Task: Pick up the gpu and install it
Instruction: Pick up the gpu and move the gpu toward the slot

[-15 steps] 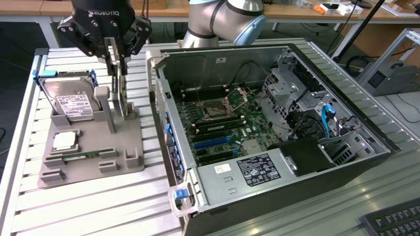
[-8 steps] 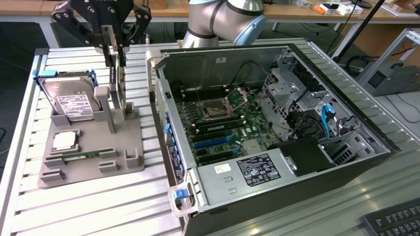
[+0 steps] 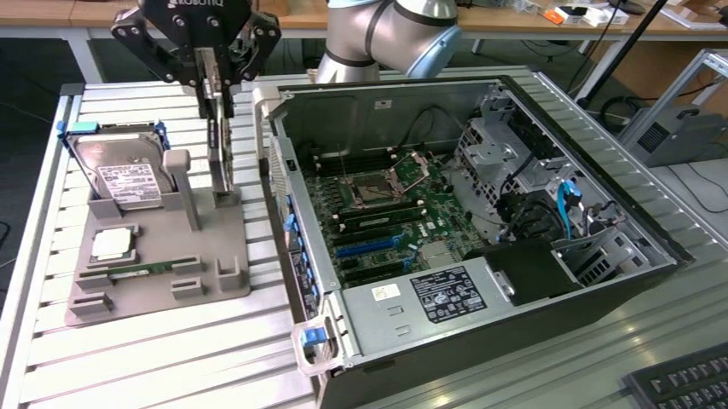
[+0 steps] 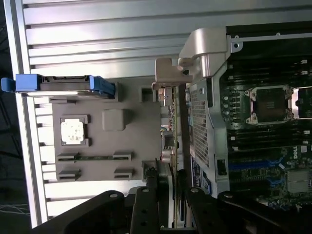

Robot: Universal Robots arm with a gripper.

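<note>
Gripper (image 3: 216,92) jaws clamped on gpu (image 3: 221,160) top edge. It hangs upright, lifted out of holder (image 3: 148,294), just beside open case (image 3: 376,111).

Legible marking: one. The hand (image 3: 216,89) carries white lettering "ROBOTIQ" on its black body, partly cut by the frame's upper edge.

Print present but not readable:
- white label on the hard drive (image 3: 123,181)
- black label with white print on the power supply (image 3: 453,294)
- small white sticker beside it (image 3: 387,292)
- motherboard (image 4: 273,141) markings in the wrist view
</note>
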